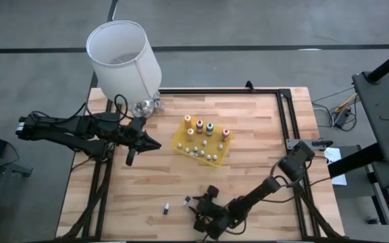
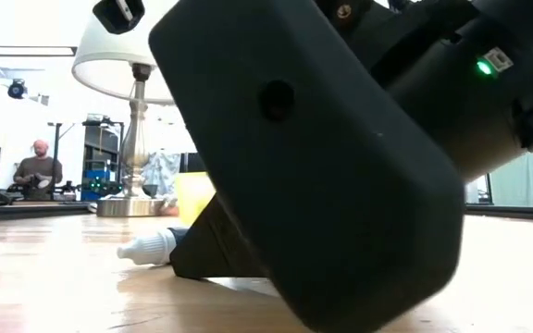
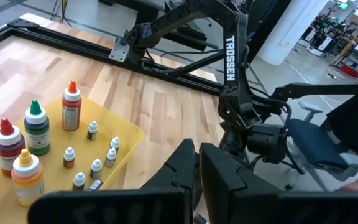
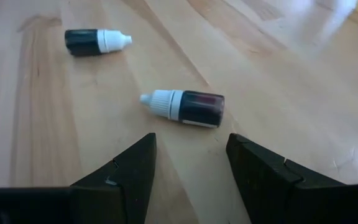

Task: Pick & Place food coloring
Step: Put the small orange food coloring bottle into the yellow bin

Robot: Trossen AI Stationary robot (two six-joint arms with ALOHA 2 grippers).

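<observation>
While the low view is blocked, two vials lie beyond the right end effector.

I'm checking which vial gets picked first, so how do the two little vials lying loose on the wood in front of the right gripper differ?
The nearer vial lies just ahead of the open right gripper, roughly centred between its fingers; the farther vial lies well off to one side. The nearer vial's body looks dark reddish, the farther vial's almost black. Their white tips point opposite ways. Both lie on their sides on the table, ungripped.
</observation>
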